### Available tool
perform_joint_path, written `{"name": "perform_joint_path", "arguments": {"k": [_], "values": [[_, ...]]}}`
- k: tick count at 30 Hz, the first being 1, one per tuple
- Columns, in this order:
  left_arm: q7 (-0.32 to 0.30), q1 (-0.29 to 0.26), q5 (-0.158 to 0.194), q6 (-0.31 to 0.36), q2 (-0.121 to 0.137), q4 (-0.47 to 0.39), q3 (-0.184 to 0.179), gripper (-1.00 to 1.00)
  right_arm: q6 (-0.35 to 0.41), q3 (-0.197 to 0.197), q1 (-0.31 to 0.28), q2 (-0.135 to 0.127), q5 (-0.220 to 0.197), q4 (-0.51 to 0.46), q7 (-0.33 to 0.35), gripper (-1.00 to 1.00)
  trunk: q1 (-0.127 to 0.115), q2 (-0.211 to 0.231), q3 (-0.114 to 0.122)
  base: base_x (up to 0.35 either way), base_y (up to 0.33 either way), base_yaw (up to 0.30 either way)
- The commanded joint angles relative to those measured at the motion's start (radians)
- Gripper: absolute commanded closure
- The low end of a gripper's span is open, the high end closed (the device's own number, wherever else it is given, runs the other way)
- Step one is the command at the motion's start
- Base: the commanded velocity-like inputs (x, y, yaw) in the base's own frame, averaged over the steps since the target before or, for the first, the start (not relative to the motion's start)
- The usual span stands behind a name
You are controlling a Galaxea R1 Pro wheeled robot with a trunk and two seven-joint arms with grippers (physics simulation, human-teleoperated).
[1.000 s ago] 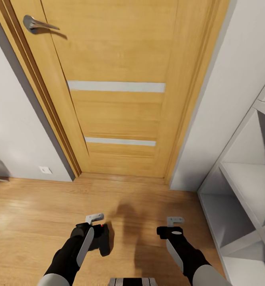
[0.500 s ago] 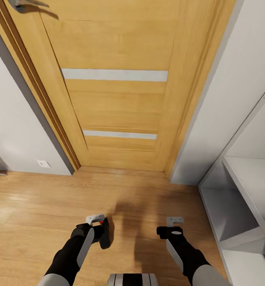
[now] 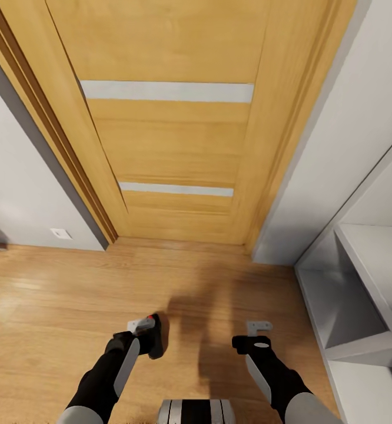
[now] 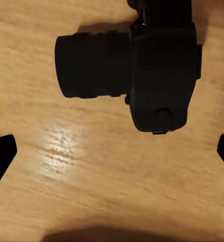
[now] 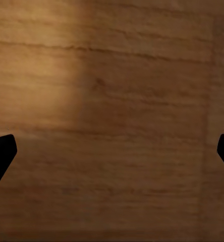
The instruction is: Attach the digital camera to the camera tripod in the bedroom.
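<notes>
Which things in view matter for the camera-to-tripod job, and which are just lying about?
For the job:
digital camera, on the wood floor
left gripper, fingers open, next to the camera
right gripper, open, nothing between its fingers

Just about:
wooden door
white shelf unit
wall socket

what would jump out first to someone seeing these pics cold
The big wooden door with two pale horizontal strips, straight ahead and shut between grey walls. Next, the black digital camera lying on the wood floor just ahead of the left gripper, its red dot catching the eye. White shelving stands at the right.
</notes>
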Motion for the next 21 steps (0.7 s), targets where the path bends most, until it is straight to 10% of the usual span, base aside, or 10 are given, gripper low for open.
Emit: {"name": "perform_joint_path", "arguments": {"k": [1, 21], "values": [[0.008, 0.000, 0.010, 0.003, 0.000, -0.001, 0.000, -1.00, 0.005, 0.007, 0.000, -0.001, -0.010, -0.002, -0.009, -1.00, 0.000, -0.001, -0.005, 0.000, 0.000, 0.000], [0.005, 0.000, 0.013, -0.076, 0.001, 0.045, 0.000, -1.00, 0.006, 0.007, 0.000, -0.002, -0.009, -0.003, -0.008, -1.00, 0.009, -0.005, -0.082, 0.000, 0.000, 0.000]]}}
